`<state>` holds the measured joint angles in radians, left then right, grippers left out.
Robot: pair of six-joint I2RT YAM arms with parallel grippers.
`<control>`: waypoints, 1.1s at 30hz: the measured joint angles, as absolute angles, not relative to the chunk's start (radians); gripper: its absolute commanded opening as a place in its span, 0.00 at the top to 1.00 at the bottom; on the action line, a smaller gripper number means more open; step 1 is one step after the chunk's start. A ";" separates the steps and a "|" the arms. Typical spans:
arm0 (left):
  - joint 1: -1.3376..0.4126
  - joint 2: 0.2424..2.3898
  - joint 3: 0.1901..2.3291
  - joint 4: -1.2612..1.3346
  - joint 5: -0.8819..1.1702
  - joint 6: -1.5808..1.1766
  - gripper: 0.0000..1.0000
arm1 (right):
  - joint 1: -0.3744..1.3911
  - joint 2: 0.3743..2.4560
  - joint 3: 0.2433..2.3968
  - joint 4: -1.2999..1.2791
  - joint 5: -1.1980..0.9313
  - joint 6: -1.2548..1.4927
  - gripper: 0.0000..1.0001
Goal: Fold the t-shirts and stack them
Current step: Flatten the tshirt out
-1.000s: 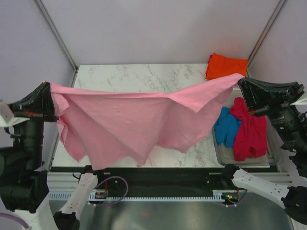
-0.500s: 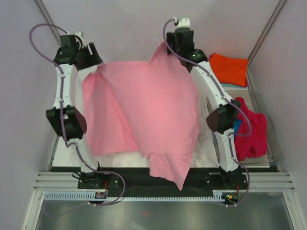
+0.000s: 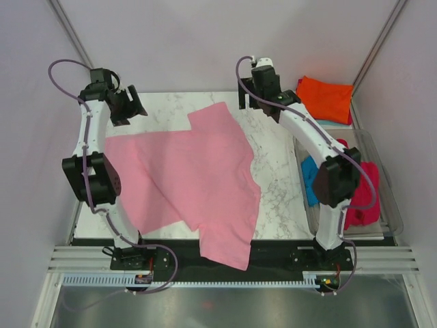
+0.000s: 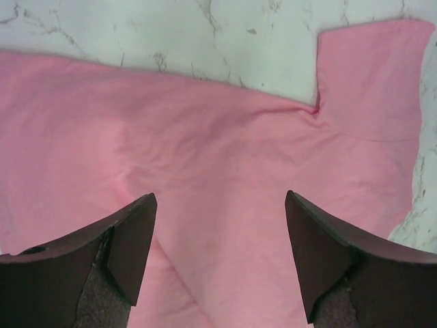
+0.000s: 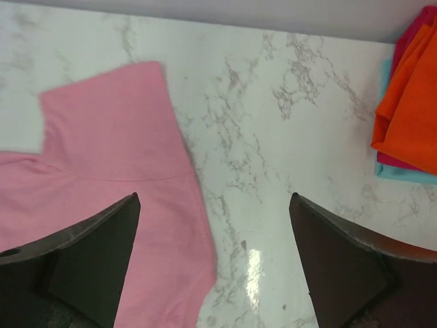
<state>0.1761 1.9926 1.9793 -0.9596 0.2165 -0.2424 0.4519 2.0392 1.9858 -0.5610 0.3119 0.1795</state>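
Near the far left corner of the light pink short-sleeved cloth t-shirt (image 3: 184,174), the left gripper (image 3: 132,108) hovers with its dark fingers spread wide and nothing between them. Its wrist view looks down on pink cloth and one sleeve. The pink tee lies spread but skewed on the white marble-patterned table (image 3: 273,198), with one sleeve pointing to the far side and its near part drooping over the table's near edge. Off the tee's far right corner, the right gripper (image 3: 256,99) is likewise splayed and empty above bare marble. Further right of the tee sits a folded orange t-shirt (image 3: 324,96). Right of the tee's near half, a clear plastic bin (image 3: 390,171) holds a bright blue tee (image 3: 311,181) and a crimson-pink one (image 3: 362,195). By the look of it, the tee is laid out and folding has not begun. The next move calls for pinching the tee's edges, drawing it squarely onto the table, then turning one side inward.
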 measured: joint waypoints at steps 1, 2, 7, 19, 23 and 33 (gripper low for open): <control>0.171 1.917 1.900 -0.920 0.208 -0.247 0.16 | 0.458 1.974 1.929 -0.531 0.296 0.193 0.02; 0.167 1.840 1.803 -0.870 0.193 -0.253 0.16 | 0.466 1.895 1.857 -0.490 0.273 0.215 0.02; 0.173 1.640 1.438 -0.742 0.098 -0.318 0.16 | 0.531 1.827 1.724 -0.311 0.072 0.307 0.02; 0.235 1.734 1.271 -0.631 0.050 -0.385 0.16 | 0.579 2.363 1.907 -0.221 -0.197 0.474 0.02; 0.241 1.805 1.329 -0.609 0.041 -0.385 0.16 | 0.545 2.410 1.954 -0.179 -0.171 0.518 0.02; 0.223 2.025 1.555 -0.614 -0.009 -0.370 0.16 | 0.362 2.482 1.993 -0.102 -0.078 0.619 0.02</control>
